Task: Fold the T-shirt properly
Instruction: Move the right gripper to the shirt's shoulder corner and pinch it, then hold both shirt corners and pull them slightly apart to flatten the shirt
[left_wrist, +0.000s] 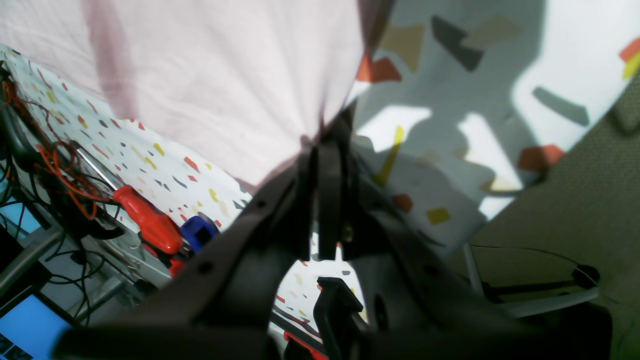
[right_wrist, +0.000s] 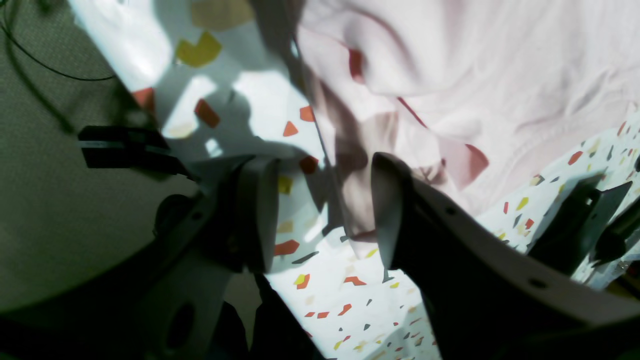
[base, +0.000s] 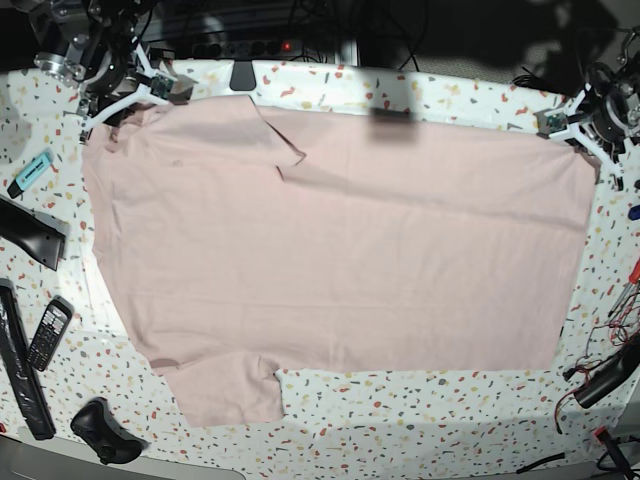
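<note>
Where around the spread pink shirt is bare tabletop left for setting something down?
The speckled table is bare along the near edge, below the pale pink cotton T-shirt. The side strip holding the black phone handset is crowded; red wires clutter the opposite side.

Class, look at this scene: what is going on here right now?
A two-armed robot is working on a pale pink T-shirt spread flat on a speckled table. The left gripper is shut on the shirt's corner at one far edge. The right gripper stands open at the opposite far corner, holding nothing. The shirt's far side is already folded inward.
</note>
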